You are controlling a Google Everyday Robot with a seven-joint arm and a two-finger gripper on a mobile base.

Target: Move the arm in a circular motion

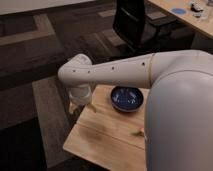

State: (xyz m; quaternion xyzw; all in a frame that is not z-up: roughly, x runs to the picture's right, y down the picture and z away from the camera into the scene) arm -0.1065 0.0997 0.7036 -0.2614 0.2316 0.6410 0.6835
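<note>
The arm (125, 70) is a thick glossy white tube with small dark holes. It reaches from the lower right across to a rounded joint (75, 70) at centre left, then bends down. The gripper (79, 106) hangs below that joint, yellowish-tan at its tip, over the far left corner of the small wooden table (105, 135). It holds nothing that I can see.
A dark blue bowl (127, 99) sits on the wooden table near its far edge. A small greenish-brown object (136, 133) lies on the table by the arm's base. A black office chair (137, 25) stands behind. A long desk (187, 15) runs along the top right. Dark patterned carpet surrounds the table.
</note>
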